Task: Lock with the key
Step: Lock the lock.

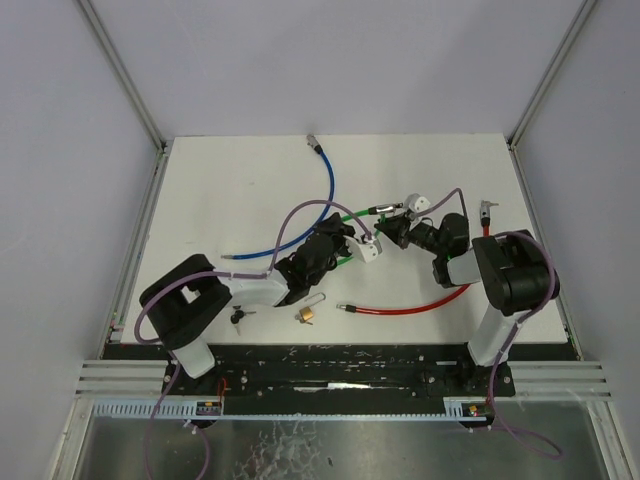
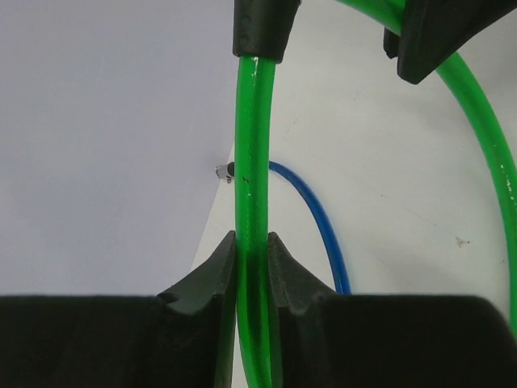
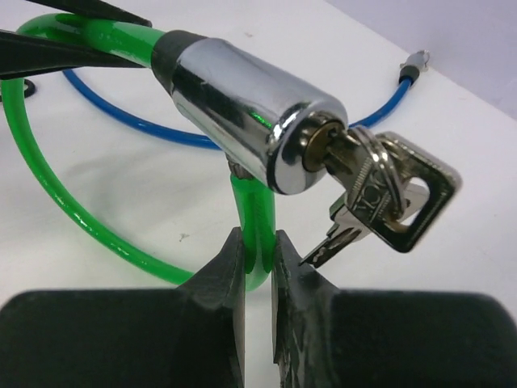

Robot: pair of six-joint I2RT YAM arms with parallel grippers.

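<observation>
A green cable lock has a chrome cylinder point(image 3: 242, 105) with a key point(image 3: 380, 190) in its keyhole; a second key hangs from the ring. My right gripper point(image 3: 257, 238) is shut on the green cable point(image 3: 258, 218) just below the cylinder. My left gripper point(image 2: 251, 242) is shut on another stretch of the green cable point(image 2: 252, 145), which runs up into a black sleeve point(image 2: 262, 28). In the top view both grippers, left point(image 1: 347, 248) and right point(image 1: 392, 232), meet mid-table at the lock point(image 1: 385, 210).
A blue cable point(image 1: 325, 190) curves across the back of the table. A red cable point(image 1: 410, 305) lies near the front right. A small brass padlock point(image 1: 306, 315) and a bunch of dark keys point(image 1: 240, 316) sit by the left arm's base.
</observation>
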